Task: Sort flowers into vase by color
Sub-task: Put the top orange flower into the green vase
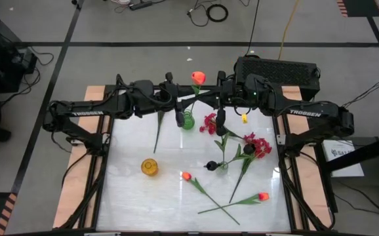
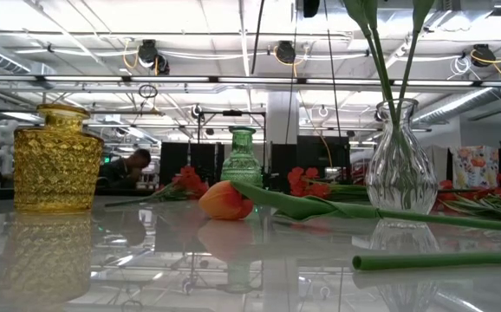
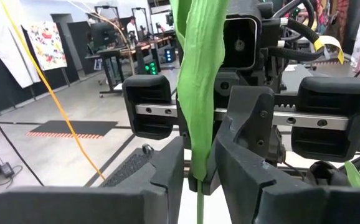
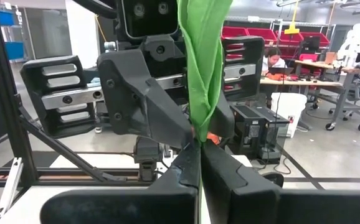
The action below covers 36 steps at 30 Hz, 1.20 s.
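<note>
An orange-red tulip (image 1: 198, 77) is held upright over the table's far middle, its stem running down toward the green vase (image 1: 187, 120). I cannot tell whether the stem's lower end is in that vase. My left gripper (image 3: 198, 180) and my right gripper (image 4: 198, 140) face each other, level, the right shut on this stem, the left still closing on it. A yellow vase (image 1: 149, 167) stands near left. A clear vase (image 2: 398, 165) holds green stems. Two more tulips (image 1: 186, 176) (image 1: 263, 196) lie on the table by their stems. Crimson sprays (image 1: 258, 145) lie on the right. My left gripper is closing on the tulip's green stem and folded leaf (image 3: 198, 124) between its two fingers, coming level from the table's left, fingers across the stem. The stem stands upright in the hold. My right gripper pinches the same stem and leaf (image 4: 200, 118) between its two fingers, level from the table's right, across the stem. The flower is lifted clear of the table top.
A second crimson spray (image 1: 209, 123) lies by the green vase, and a green stem (image 1: 158, 131) with a red bloom lies left of it. A black bloom (image 1: 210, 166) shows beside the clear vase. A black box (image 1: 278, 69) sits behind the far edge. Wooden rails line both sides.
</note>
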Each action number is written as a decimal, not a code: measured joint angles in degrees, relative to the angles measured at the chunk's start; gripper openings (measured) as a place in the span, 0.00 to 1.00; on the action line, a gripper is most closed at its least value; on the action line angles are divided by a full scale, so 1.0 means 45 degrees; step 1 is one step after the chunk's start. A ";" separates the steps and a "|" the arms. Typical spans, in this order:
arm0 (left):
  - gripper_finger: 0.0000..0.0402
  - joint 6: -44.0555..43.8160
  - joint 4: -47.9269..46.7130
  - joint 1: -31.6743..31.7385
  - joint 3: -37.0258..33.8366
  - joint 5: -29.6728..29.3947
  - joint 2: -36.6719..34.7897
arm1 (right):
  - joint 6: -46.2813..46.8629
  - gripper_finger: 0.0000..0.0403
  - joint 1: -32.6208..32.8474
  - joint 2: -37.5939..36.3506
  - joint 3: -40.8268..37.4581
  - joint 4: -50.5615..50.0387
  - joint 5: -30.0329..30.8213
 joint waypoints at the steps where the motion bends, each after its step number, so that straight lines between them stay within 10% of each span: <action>1: 0.23 0.0000 -0.0011 0.0000 0.0000 0.0000 0.0000 | 0.0000 0.00 0.0000 0.0000 0.0000 -0.0024 0.0004; 12: 0.04 0.0010 -0.0188 0.0024 0.0000 0.0417 -0.0087 | 0.0175 0.04 0.0014 -0.0027 0.0000 -0.0081 0.0247; 26: 0.03 -0.0247 -0.0464 0.0599 -0.0021 0.0559 -0.1185 | 0.0053 0.49 -0.0010 -0.2616 0.0017 -0.2894 0.2379; 36: 0.02 -0.1008 0.4975 0.1523 -0.3405 0.1402 -0.1356 | 0.0544 0.54 0.0000 -0.4977 0.0019 -0.6195 0.2268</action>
